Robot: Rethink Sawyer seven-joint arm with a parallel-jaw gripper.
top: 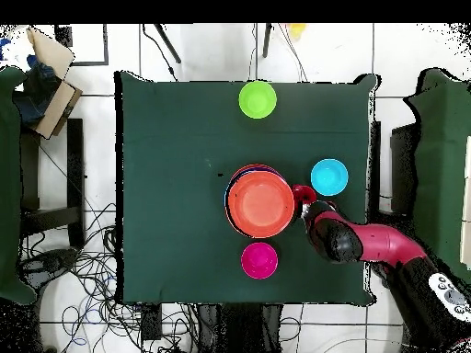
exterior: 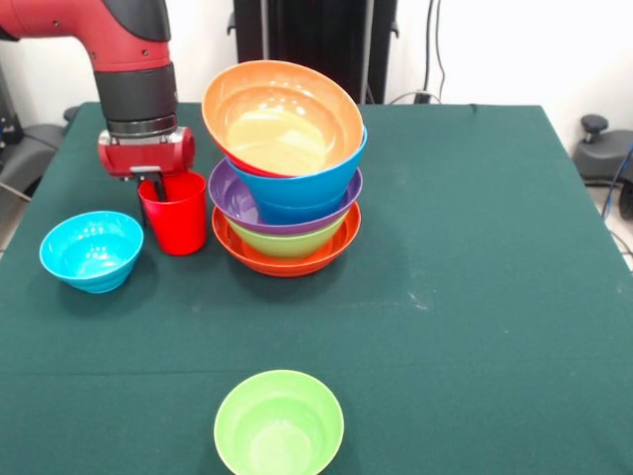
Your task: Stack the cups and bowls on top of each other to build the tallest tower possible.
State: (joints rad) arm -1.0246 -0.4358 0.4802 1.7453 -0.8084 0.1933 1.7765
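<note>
Front view is showing the gripper [exterior: 156, 184] reaching down at the rim of the red cup [exterior: 176, 216], with one dark finger [exterior: 158, 187] dipping inside the mouth near the rim; whether the fingers are pinching the wall or standing apart is not something the pictures are settling. The cup is standing upright on the green table [exterior: 475, 297], just beside the tower [exterior: 288, 168], between it and a loose blue bowl [exterior: 91, 250]. The tower is already holding a wide orange bowl at the base, then a green, a purple and a blue one, and a second orange bowl [exterior: 283, 117] is sitting tilted on top. Still waiting on the cloth are the blue bowl, a green bowl [exterior: 279, 423] near the front edge, and, in the overhead view, a magenta bowl [top: 259, 260]. Judging from this, the job is looking roughly half done, with the cup apparently the piece in hand.
</note>
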